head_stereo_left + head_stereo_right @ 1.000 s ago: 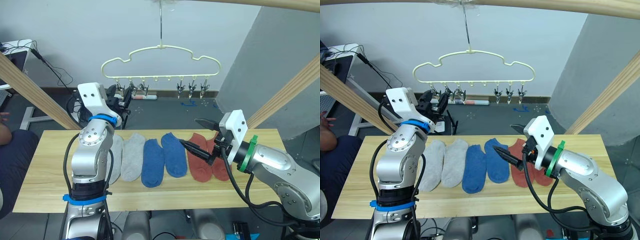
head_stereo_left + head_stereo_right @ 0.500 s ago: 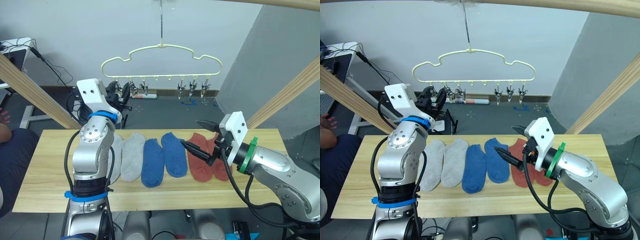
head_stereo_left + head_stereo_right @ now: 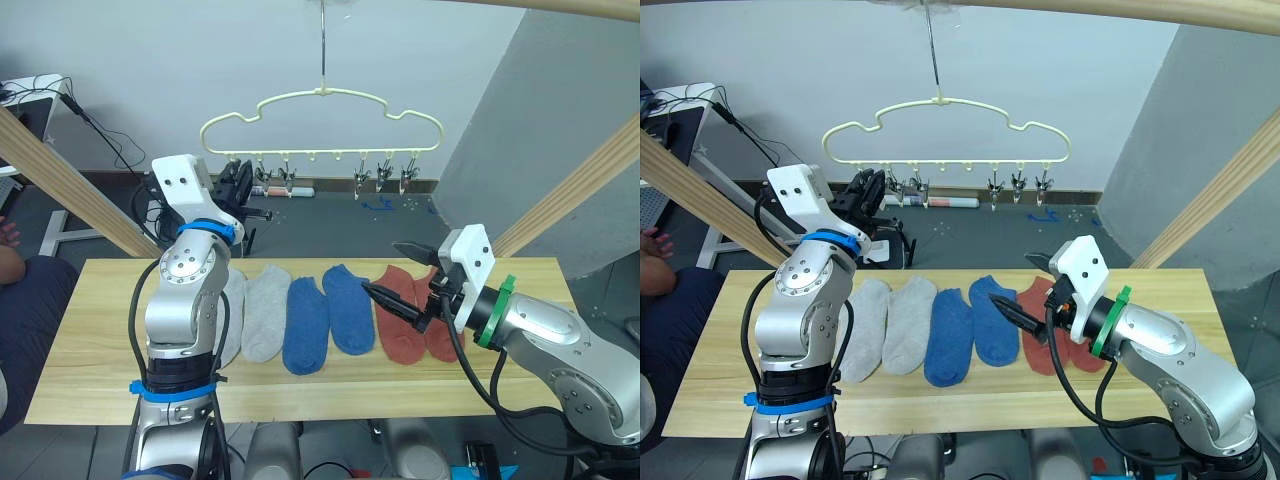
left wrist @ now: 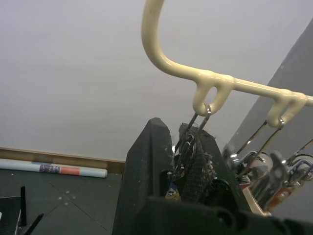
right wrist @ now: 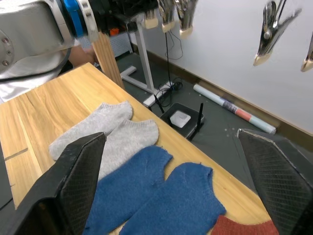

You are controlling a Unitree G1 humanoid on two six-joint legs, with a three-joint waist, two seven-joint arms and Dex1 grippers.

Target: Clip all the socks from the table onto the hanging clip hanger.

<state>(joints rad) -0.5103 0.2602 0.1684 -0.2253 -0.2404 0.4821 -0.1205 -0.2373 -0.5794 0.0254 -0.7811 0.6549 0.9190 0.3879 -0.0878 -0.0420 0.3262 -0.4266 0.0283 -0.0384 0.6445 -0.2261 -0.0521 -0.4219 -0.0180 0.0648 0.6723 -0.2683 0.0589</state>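
Your left end effector (image 4: 188, 161) is raised at the hanger's (image 3: 322, 98) leftmost clip (image 4: 191, 142), fingers closed on it. Your right end effector (image 3: 398, 270) hovers open over the red socks (image 3: 412, 318). All six socks (image 3: 325, 315) lie in a row on the surface (image 3: 90, 340).

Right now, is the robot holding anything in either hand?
Its left fingers are shut on the end clip of the clip hanger; the open right gripper holds nothing.

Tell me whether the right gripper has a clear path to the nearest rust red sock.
Probably yes. The right gripper hangs open high above the rust red sock, which lies flat on the table with nothing over it.
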